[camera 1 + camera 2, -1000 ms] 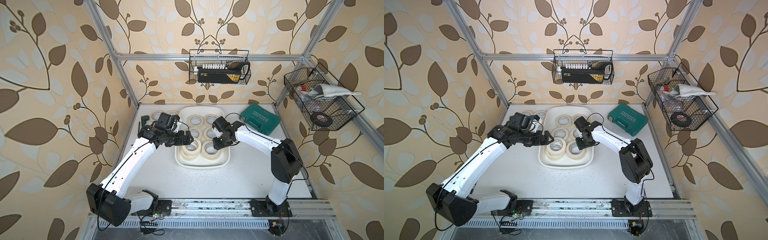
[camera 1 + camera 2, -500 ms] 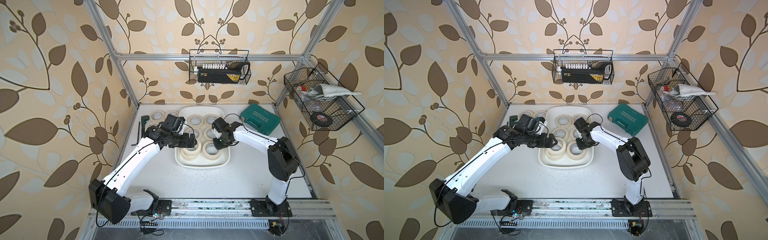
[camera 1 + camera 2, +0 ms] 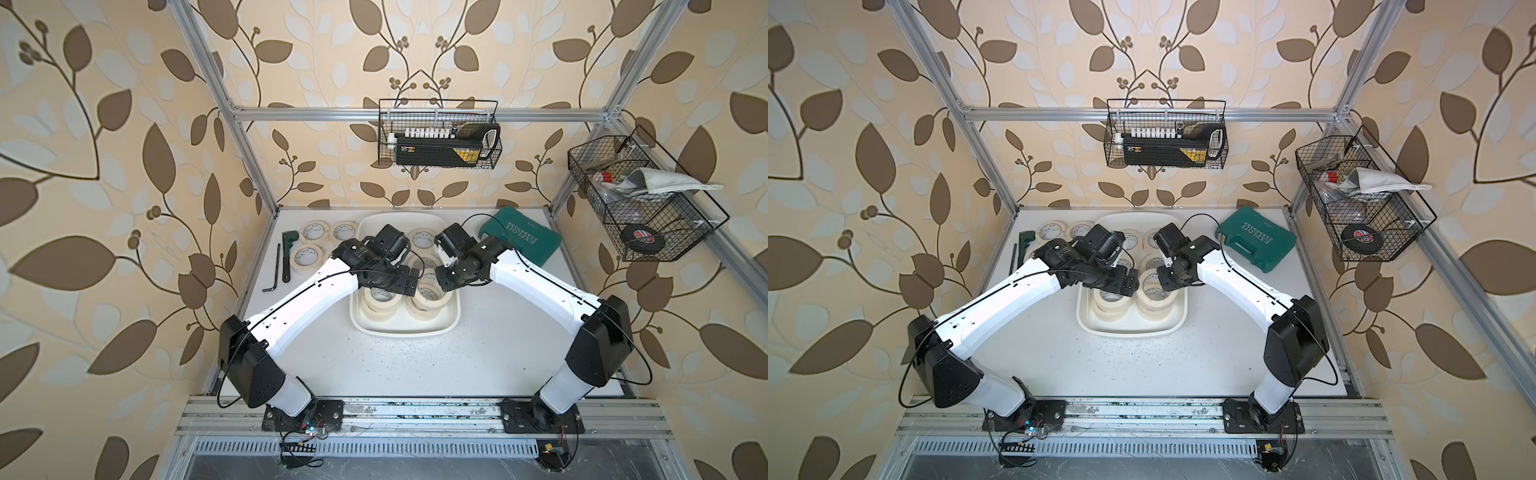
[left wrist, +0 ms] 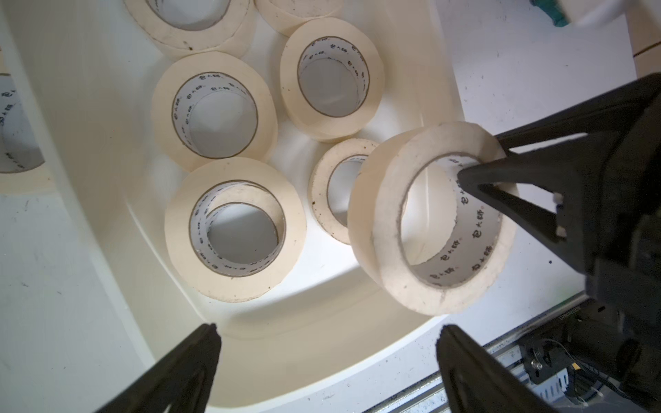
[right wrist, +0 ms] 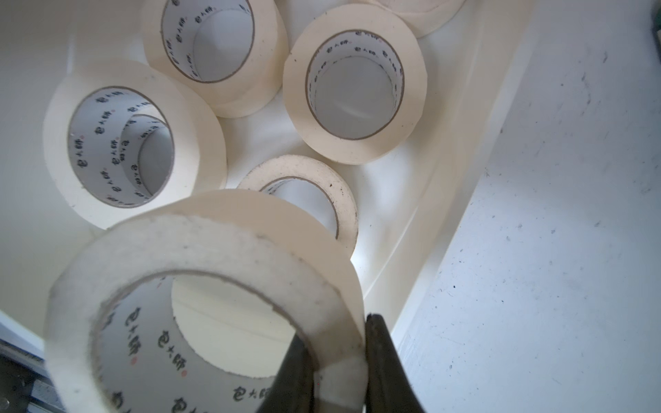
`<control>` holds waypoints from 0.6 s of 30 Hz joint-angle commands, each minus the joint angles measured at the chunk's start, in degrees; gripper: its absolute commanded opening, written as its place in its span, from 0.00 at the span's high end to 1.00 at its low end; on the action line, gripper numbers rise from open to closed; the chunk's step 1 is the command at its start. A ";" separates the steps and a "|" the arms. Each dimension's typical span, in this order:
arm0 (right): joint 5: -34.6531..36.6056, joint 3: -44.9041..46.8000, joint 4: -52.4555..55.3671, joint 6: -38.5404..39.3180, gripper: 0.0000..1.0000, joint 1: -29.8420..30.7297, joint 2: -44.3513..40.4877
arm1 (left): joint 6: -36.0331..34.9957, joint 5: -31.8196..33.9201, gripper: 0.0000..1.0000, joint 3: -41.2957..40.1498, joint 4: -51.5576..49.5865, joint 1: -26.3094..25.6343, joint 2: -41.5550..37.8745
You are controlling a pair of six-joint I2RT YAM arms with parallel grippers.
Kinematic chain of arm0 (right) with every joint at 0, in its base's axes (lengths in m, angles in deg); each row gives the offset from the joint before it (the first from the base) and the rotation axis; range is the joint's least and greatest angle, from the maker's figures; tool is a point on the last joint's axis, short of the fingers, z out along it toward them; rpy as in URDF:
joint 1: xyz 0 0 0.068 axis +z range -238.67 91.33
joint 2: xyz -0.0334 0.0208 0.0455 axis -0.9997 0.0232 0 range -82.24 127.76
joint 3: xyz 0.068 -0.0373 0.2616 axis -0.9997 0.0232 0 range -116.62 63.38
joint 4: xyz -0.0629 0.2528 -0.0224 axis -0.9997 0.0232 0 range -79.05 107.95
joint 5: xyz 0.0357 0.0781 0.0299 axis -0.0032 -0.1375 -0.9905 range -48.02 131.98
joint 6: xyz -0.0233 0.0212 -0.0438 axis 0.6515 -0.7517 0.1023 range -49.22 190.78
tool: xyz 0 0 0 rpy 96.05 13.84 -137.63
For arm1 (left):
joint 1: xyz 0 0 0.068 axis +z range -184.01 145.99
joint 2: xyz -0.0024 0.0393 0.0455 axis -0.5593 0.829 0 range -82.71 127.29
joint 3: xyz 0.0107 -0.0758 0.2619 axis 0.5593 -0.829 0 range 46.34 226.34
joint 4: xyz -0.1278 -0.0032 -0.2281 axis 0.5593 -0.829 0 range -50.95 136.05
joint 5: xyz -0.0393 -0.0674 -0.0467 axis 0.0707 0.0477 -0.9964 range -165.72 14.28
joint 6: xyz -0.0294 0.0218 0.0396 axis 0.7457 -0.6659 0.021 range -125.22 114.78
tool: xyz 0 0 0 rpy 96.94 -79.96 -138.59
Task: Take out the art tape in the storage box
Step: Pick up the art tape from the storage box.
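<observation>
Cream art tape (image 5: 214, 250) clamped in right tool (image 5: 336, 339) by storage box rim (image 5: 425, 229); left tool (image 4: 327, 336) spread.

Picking out glossy white shells on the left arm (image 3: 309, 297) and the right arm (image 3: 540, 286), each ending in chunky black joint housings (image 3: 245, 365). Spotting small dark holes dotted along the white covers, and thin black cables (image 3: 1200, 215) looping off the joints. Catching a tiny green light (image 3: 451, 273) at the right wrist. Closing in on the right gripper (image 4: 479, 157): matte black fingers (image 4: 543, 168), tapered, with triangular cut-outs. Down low, bolted to black base plates (image 3: 303, 417).
</observation>
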 commanded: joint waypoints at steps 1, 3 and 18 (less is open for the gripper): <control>1.50 -2.36 3.03 -1.43 0.97 1.03 -2.14 | 0.17 3.19 0.02 4.12 -0.63 -1.61 1.61; 1.37 -2.39 3.19 -1.56 0.96 1.42 -3.07 | 0.20 4.27 0.05 5.81 -0.84 -2.39 3.30; 1.70 -2.88 4.34 -2.45 0.96 2.64 -5.13 | 0.69 3.04 0.24 8.74 1.22 -3.05 9.63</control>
